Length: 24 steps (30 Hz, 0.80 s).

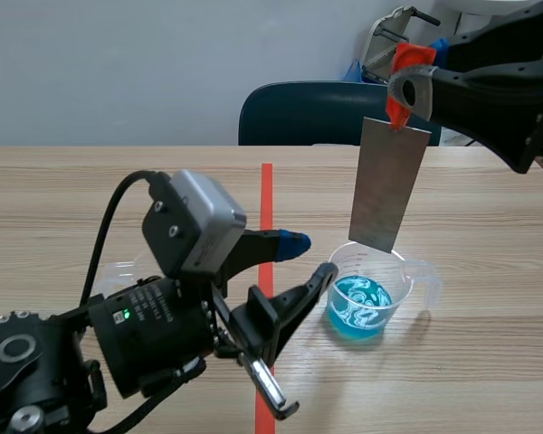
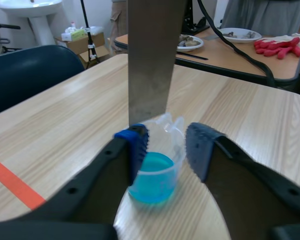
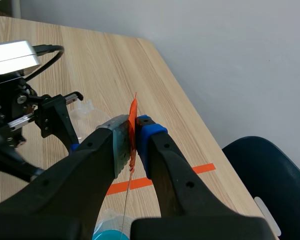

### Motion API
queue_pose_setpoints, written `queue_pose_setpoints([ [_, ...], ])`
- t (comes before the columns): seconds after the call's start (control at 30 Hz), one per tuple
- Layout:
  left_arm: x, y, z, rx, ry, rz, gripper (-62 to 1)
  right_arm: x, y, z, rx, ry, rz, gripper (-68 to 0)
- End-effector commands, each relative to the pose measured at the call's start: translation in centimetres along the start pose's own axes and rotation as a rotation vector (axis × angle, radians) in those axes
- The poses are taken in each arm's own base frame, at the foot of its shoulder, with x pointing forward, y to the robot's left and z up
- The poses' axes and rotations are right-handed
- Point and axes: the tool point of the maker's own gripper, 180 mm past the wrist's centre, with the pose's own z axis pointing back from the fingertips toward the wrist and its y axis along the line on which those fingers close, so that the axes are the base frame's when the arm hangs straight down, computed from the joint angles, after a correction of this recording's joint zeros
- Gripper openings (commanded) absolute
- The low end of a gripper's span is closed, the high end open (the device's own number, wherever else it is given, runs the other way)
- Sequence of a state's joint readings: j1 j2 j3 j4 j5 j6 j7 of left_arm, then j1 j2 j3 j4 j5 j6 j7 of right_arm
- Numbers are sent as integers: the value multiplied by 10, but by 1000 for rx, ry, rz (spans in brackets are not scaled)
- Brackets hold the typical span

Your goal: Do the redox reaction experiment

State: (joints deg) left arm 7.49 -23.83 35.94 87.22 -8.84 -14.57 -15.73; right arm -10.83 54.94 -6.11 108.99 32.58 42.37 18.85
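Observation:
A clear beaker (image 1: 366, 294) of blue liquid stands on the wooden table, right of the orange tape line. A thin grey metal plate (image 1: 389, 185) with an orange-red tab at its top hangs upright over it, lower edge just above the rim. My right gripper (image 1: 407, 86) is shut on that tab. In the right wrist view the plate (image 3: 132, 125) shows edge-on between the pads of the right gripper (image 3: 134, 129). My left gripper (image 1: 309, 258) is open just left of the beaker. In the left wrist view the beaker (image 2: 155, 175) sits just ahead of the open left gripper (image 2: 167, 147), with the plate (image 2: 152, 55) above.
A dark blue chair (image 1: 317, 113) stands behind the table's far edge. A clear empty cup (image 1: 118, 269) sits half hidden behind the left arm. Beyond the table's right end is another table with dishes and red gloves (image 2: 277, 47).

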Motion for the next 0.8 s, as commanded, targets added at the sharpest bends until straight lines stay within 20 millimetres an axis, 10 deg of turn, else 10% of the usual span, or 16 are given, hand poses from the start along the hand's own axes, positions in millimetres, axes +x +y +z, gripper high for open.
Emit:
queue_pose_setpoints([
  [0.0,9,3,5,14,-37,-6,-272,8,-1,0,8,-29,6,-668],
  [0.27,19,17,53,76,-146,-17,-55,8,-1,0,8,-29,6,-668],
  [0.77,38,21,150,152,-139,-71,14,9,-1,0,9,-29,6,-668],
])
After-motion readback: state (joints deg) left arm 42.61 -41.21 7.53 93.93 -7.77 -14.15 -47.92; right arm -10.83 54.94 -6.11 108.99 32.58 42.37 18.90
